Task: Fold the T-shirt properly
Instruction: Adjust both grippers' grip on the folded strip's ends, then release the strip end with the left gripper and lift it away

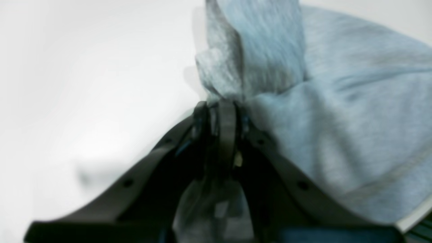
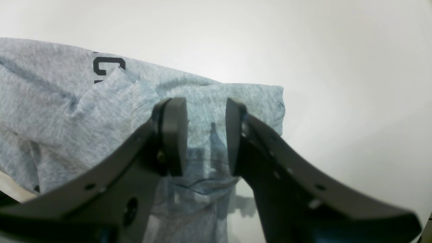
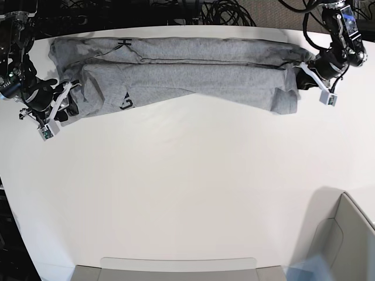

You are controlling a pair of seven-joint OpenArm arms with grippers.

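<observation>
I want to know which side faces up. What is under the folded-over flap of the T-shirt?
Under the T-shirt flap's edge, part of the black lettering peeks out near the right gripper. The rest of the print is covered by grey cloth.

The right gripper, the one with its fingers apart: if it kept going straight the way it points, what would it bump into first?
Most likely the T-shirt. The right gripper stands open with grey cloth between and beyond its fingers, though how near is unclear.

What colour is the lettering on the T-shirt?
Black, on the heather-grey T-shirt; the lettering shows best in the right wrist view.
</observation>
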